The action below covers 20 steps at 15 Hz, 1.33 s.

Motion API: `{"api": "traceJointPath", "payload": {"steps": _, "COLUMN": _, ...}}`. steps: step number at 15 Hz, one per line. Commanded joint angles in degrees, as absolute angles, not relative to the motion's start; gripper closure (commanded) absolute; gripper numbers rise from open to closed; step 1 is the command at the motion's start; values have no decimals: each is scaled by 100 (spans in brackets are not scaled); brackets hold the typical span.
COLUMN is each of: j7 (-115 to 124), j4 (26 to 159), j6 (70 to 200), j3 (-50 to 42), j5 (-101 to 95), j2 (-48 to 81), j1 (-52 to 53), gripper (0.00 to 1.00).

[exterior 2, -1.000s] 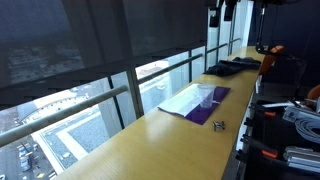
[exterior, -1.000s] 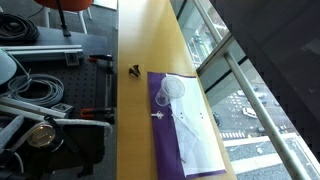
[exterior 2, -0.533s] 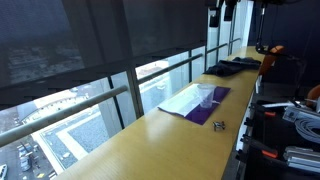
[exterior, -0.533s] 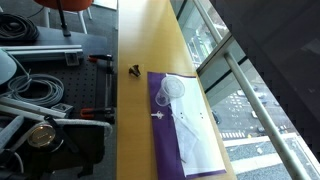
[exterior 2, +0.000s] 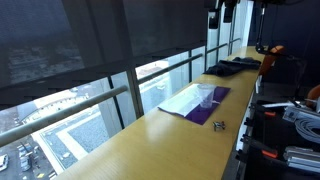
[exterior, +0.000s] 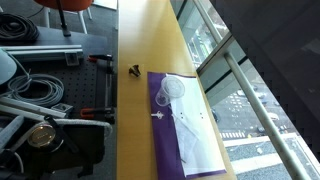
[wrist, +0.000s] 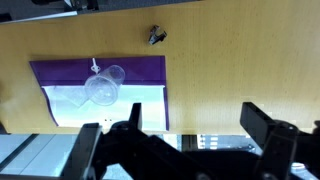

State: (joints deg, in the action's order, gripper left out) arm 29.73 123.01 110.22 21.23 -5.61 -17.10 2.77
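Observation:
My gripper point(wrist: 175, 135) is open and empty, high above a long wooden counter point(wrist: 240, 60); its two black fingers point(wrist: 262, 122) stand wide apart. It shows at the top of an exterior view point(exterior 2: 222, 10). Below it lies a purple mat point(wrist: 140, 70) with a white sheet point(wrist: 70, 105) on it. A clear plastic cup point(wrist: 104, 86) stands on the mat, seen in both exterior views point(exterior: 170, 93) point(exterior 2: 205, 97). A small black object point(wrist: 155, 36) sits on the bare wood beside the mat, also in both exterior views point(exterior: 133, 70) point(exterior 2: 219, 125).
Windows with a metal railing point(exterior: 250, 90) run along one side of the counter. Cables and clamps point(exterior: 40, 90) crowd the other side. Dark cloth point(exterior 2: 228, 67) lies at the counter's far end. An orange chair point(exterior: 70, 5) stands behind.

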Motion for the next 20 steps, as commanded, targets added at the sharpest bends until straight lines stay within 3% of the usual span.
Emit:
{"api": "traceJointPath", "payload": {"steps": 1, "j7": 3369, "j4": 11949, "j6": 11197, "j3": 1963, "j5": -962, "j2": -1231, "j1": 284, "gripper": 0}}
{"api": "traceJointPath", "payload": {"steps": 20, "j7": 3259, "j4": 11845, "j6": 15225, "j3": -453, "j5": -1792, "j2": 1385, "j1": -114, "gripper": 0}}
